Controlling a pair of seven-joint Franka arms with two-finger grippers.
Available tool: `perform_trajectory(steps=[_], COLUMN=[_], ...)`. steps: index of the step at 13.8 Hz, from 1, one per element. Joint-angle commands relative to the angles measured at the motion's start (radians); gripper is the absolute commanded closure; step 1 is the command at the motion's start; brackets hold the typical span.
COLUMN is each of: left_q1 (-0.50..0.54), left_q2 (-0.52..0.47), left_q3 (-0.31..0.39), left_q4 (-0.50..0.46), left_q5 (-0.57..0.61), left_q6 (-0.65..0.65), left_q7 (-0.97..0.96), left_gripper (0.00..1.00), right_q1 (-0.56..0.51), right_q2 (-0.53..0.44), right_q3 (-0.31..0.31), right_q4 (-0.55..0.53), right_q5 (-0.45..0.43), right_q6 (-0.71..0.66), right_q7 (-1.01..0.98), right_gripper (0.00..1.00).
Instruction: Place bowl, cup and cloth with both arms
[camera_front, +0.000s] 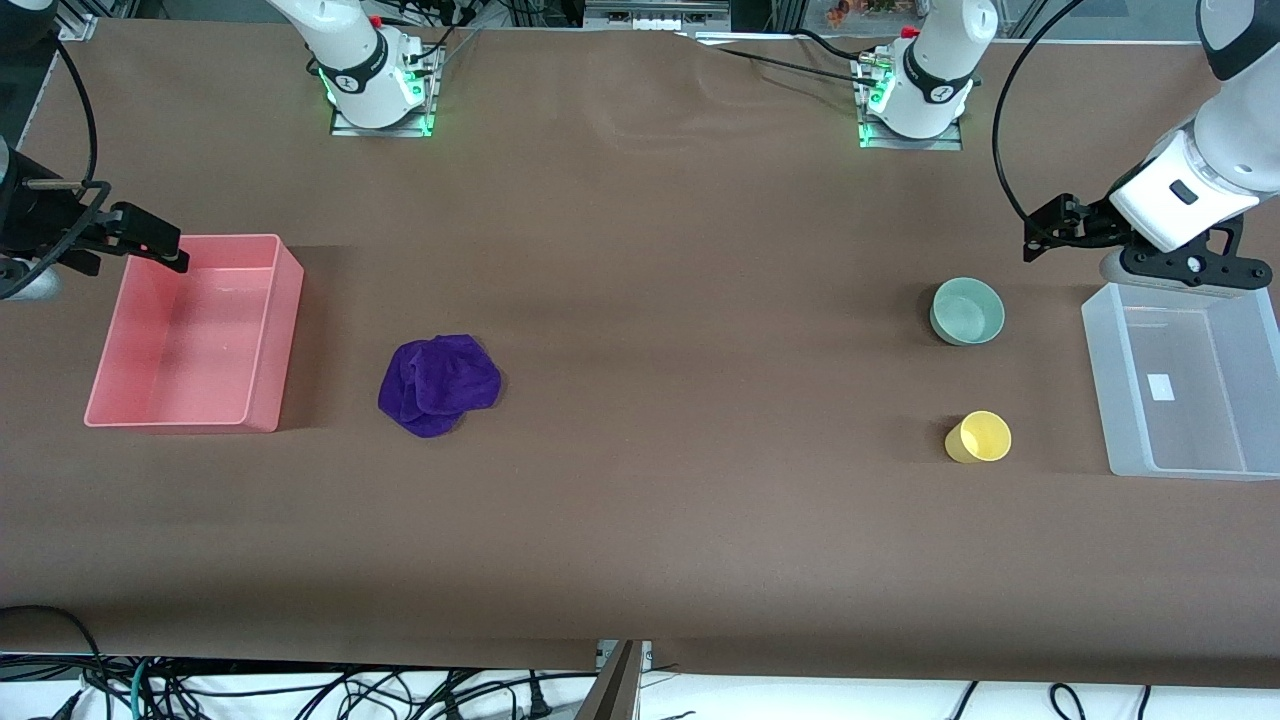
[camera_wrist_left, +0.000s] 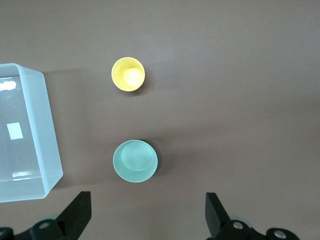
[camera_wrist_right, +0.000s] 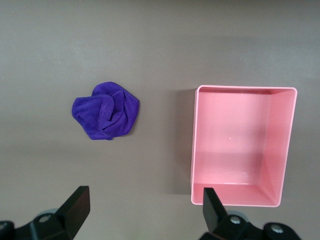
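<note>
The pale green bowl (camera_front: 968, 312) stands upright on the brown table toward the left arm's end. The yellow cup (camera_front: 979, 437) stands upright nearer the front camera than the bowl. Both show in the left wrist view, the bowl (camera_wrist_left: 135, 161) and the cup (camera_wrist_left: 128, 74). The purple cloth (camera_front: 440, 385) lies in a rumpled lump toward the right arm's end and also shows in the right wrist view (camera_wrist_right: 106, 111). My left gripper (camera_front: 1065, 230) (camera_wrist_left: 148, 202) hangs open and empty over the table beside the bowl. My right gripper (camera_front: 140, 235) (camera_wrist_right: 145, 200) hangs open and empty over the pink bin's edge.
A pink bin (camera_front: 287, 320) (camera_wrist_right: 194, 145) stands empty at the right arm's end beside the cloth. A clear plastic bin (camera_front: 1100, 390) (camera_wrist_left: 50, 135) stands empty at the left arm's end beside the bowl and cup. Cables hang along the table's front edge.
</note>
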Motion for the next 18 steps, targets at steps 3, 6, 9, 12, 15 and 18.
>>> perform_trajectory(steps=[3,6,9,12,15,18], left_q1=[-0.008,-0.008,-0.008,-0.008,0.013,0.032], left_q2=[0.010,0.009,0.009,0.009,0.045,0.113], left_q3=[0.012,0.010,0.012,0.012,0.015,0.010], left_q4=[0.016,0.014,0.014,0.014,-0.004,-0.061], left_q5=[-0.009,-0.009,-0.009,-0.009,0.016,0.096], left_q6=[-0.003,-0.006,-0.009,-0.009,-0.011,0.003], left_q7=[-0.008,-0.006,-0.005,-0.005,0.012,0.159], left_gripper=[0.00,0.00,0.00,0.00,0.00,0.00], right_q1=[-0.007,-0.010,-0.018,-0.027,-0.025,-0.018], right_q2=[0.007,0.007,0.023,0.048,0.072,0.164], right_q3=[0.003,0.001,0.000,0.009,0.009,0.012], right_q4=[0.022,0.022,0.016,0.010,-0.015,-0.047], right_q5=[0.002,0.003,0.009,0.009,0.003,0.005], right_q6=[-0.012,-0.013,-0.010,-0.016,-0.001,0.065], right_q7=[-0.014,-0.014,-0.013,-0.011,-0.010,-0.011], right_gripper=[0.00,0.00,0.00,0.00,0.00,0.00])
